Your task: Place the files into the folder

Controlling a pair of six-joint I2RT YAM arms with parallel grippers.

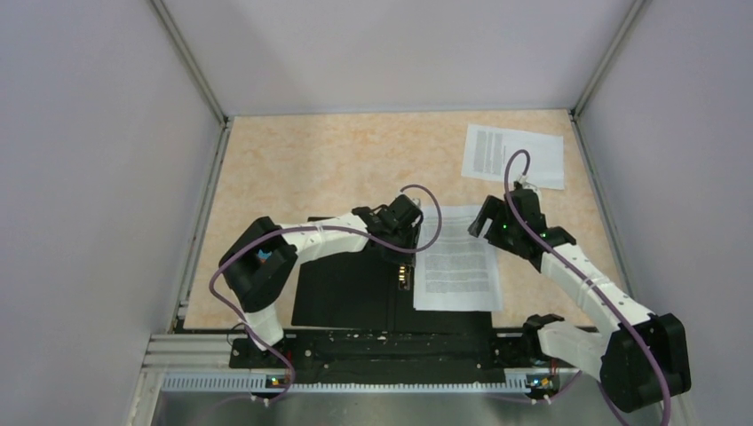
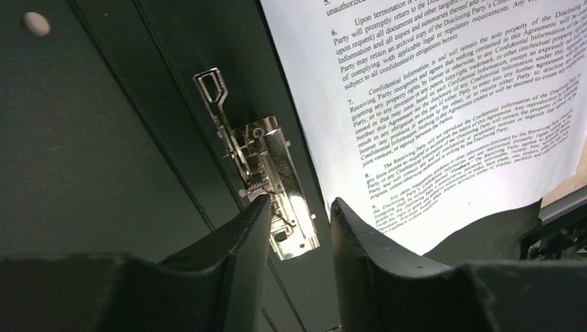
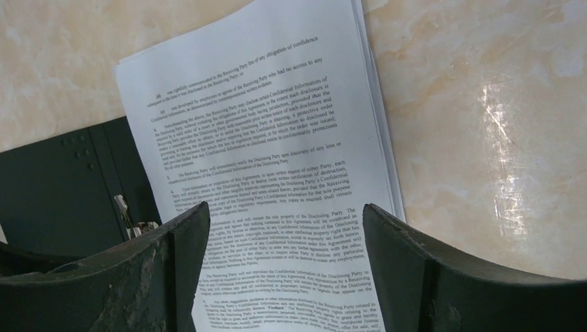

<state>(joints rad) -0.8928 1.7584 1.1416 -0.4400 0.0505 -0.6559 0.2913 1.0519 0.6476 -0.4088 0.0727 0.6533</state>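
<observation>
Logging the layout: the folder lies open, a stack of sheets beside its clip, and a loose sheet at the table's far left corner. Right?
No: the top view shows the loose sheet at the far right corner. The folder is open, with the stack beside its clip.

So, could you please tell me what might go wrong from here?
The left gripper straddles the metal clip and could slip off its small lever. The stack of sheets lies fanned beside it; a nudge from the open right gripper may scatter it. A lone sheet lies apart at the far right, easily missed.
</observation>
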